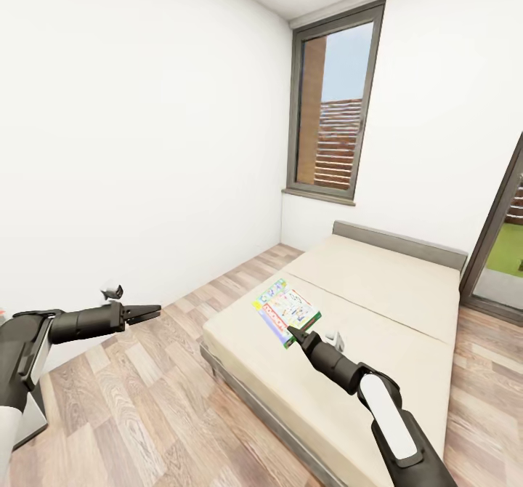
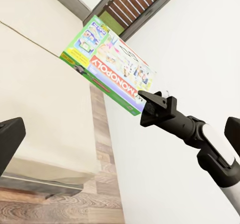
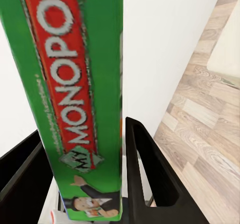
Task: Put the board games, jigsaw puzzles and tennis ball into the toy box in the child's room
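Observation:
A pale board game (image 1: 287,310) with green edges and a red Monopoly banner hangs tilted just over the near corner of the bed (image 1: 385,276). My right gripper (image 1: 294,335) is shut on its near edge. In the right wrist view the green edge (image 3: 75,83) stands between the two black fingers (image 3: 147,169). The left wrist view shows the same box (image 2: 107,63) pinched by the right gripper (image 2: 150,106). My left gripper (image 1: 149,313) hovers over the floor to the left of the bed, open and holding nothing, its fingers (image 2: 10,139) far apart. The table and toy box are out of view.
The low bed has a beige mattress and a grey headboard (image 1: 399,240) against the far wall. A tall window (image 1: 334,109) stands behind it and a glass door (image 1: 501,254) at the right. Wooden floor (image 1: 167,371) runs between the bed and the white left wall.

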Controlling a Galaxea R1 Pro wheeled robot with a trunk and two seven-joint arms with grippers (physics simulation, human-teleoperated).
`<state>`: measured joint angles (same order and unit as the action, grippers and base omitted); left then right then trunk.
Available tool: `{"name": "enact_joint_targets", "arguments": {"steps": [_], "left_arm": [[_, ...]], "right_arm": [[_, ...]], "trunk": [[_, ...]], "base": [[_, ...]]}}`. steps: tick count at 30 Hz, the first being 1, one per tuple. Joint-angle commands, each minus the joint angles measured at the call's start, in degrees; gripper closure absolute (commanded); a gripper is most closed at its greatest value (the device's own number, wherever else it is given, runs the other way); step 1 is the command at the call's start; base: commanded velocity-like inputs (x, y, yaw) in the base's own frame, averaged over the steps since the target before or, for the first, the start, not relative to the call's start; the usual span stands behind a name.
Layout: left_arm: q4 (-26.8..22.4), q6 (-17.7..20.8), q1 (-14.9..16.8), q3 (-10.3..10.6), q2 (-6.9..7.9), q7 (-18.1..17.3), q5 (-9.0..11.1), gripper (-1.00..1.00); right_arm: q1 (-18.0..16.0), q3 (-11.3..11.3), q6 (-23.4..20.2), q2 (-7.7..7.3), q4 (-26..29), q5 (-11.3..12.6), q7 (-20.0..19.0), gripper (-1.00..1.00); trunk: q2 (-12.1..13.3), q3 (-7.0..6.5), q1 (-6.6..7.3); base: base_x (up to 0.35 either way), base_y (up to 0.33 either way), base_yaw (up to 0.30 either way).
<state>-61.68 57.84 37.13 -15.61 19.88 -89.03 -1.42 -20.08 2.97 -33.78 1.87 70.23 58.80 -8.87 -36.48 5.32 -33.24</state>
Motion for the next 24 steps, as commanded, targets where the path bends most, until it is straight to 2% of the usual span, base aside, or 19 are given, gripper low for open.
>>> {"name": "enact_joint_targets", "arguments": {"steps": [1,24], "left_arm": [[-0.02,0.6,0.05,0.01,-0.02,-0.21,-0.16,-1.0],[-0.02,0.6,0.05,-0.01,-0.09,-0.1,-0.16,-1.0]], "right_arm": [[-0.05,-0.07,-0.24,0.04,0.02,0.0,-0.09,1.0],[-0.05,-0.07,-0.24,0.06,-0.01,0.01,0.15,1.0]], "trunk": [[0.33,-0.08,0.21],[9.56,-4.21,5.26]], "base": [[0.0,0.0,0.0],[0.0,0.0,0.0]]}}
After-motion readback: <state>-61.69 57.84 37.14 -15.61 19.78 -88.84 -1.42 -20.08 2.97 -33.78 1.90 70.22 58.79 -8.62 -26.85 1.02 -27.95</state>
